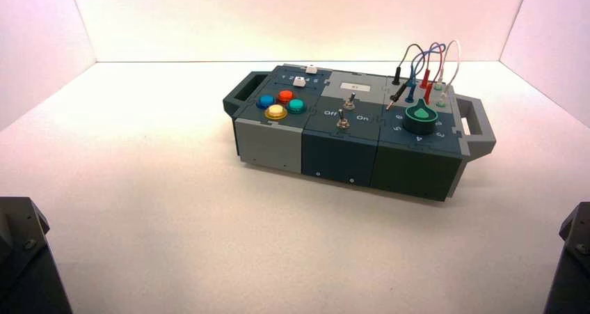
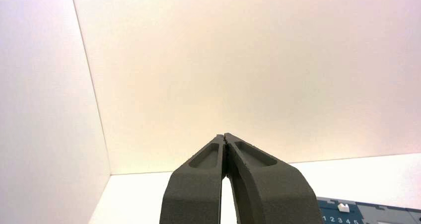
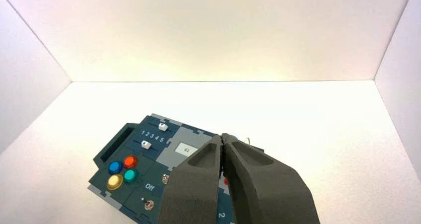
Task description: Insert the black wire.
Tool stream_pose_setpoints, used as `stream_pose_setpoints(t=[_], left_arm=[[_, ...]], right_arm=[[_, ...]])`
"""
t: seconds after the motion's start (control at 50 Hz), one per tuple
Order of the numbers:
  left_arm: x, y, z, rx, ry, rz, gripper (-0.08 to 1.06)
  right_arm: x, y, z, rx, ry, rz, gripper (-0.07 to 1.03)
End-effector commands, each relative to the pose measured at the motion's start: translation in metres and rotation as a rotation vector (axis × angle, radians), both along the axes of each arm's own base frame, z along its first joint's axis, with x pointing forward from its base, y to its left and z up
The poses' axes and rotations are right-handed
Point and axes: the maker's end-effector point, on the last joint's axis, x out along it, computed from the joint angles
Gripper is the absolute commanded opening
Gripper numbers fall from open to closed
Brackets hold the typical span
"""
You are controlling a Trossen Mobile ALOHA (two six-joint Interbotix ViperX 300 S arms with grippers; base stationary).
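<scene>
Black wire: loose plug lying beside green knob on box — pin out.
Right gripper: mine, clenched, empty, parked.
Left gripper: clenched, idle.
Approach: I'd pinch the plug body, align pin upright — press straight in.

Both arms are parked at the near edge of the scene, well apart from the dark blue and grey control box, which serves as the reference landmark. The left arm shows only as a dark housing at the near left corner, well short of the box's left handle. The right arm shows only as a dark housing at the near right corner, well short of the box's right handle. The left gripper, two dark grey moulded fingers, has its fingertips pressed together and points past the box's far left corner. The right gripper, of the same build, also has its fingertips pressed together and is parked well short of the box, holding nothing.
</scene>
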Motion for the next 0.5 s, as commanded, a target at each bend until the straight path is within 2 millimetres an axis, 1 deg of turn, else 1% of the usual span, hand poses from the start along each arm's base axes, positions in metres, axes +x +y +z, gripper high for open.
stream_pose_setpoints(t=[0.02,0.1,0.22,0.36,0.38,0.44,0.46,0.5], left_arm=[[0.012,-0.009,-0.002,-0.003,0.065,-0.043,-0.03],[0.021,-0.019,-0.01,0.005,0.129,-0.084,-0.03],[0.042,-0.04,-0.022,0.034,0.261,-0.162,-0.03],[0.065,-0.063,-0.027,0.081,0.374,-0.231,-0.03],[0.072,-0.069,-0.027,0.093,0.392,-0.245,-0.03],[0.083,-0.076,-0.029,0.101,0.418,-0.259,-0.03],[0.096,-0.083,-0.032,0.112,0.44,-0.268,-0.03],[0.102,-0.087,-0.035,0.117,0.454,-0.273,-0.03]], right_arm=[[0.003,0.001,0.004,0.007,-0.005,0.003,-0.02],[0.003,0.002,0.005,0.013,-0.005,0.005,-0.02],[0.002,0.003,0.004,0.017,0.0,0.007,-0.02],[0.004,0.005,0.004,0.034,0.017,0.012,-0.02],[0.005,0.005,0.003,0.036,0.024,0.012,-0.02],[0.006,0.007,0.005,0.051,0.03,0.014,-0.02],[0.008,0.01,0.004,0.082,0.04,0.018,-0.02],[0.008,0.011,0.004,0.093,0.043,0.02,-0.02]])
